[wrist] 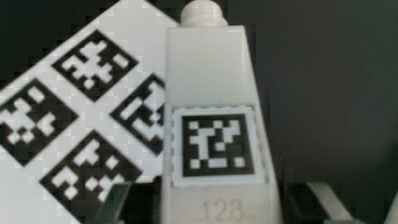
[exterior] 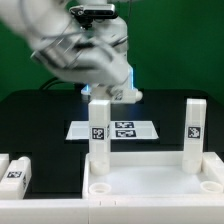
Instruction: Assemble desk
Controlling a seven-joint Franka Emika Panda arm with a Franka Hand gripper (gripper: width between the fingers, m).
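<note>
The desk's white tabletop [exterior: 150,186] lies at the front of the exterior view with its rim up. One white leg [exterior: 98,135] stands upright in its far corner on the exterior view's left. My gripper [exterior: 106,97] is in the air behind that leg. In the wrist view another tagged leg [wrist: 214,100] fills the space between my two fingers [wrist: 329,200], and my gripper [wrist: 222,205] is shut on its near end. A second leg [exterior: 193,130] stands upright in the far corner on the exterior view's right.
The marker board [exterior: 125,130] lies flat on the black table behind the tabletop, and its tags [wrist: 80,110] show beside the held leg. Loose white legs [exterior: 15,172] lie at the exterior view's left edge. The arm's bulk hangs over the back left.
</note>
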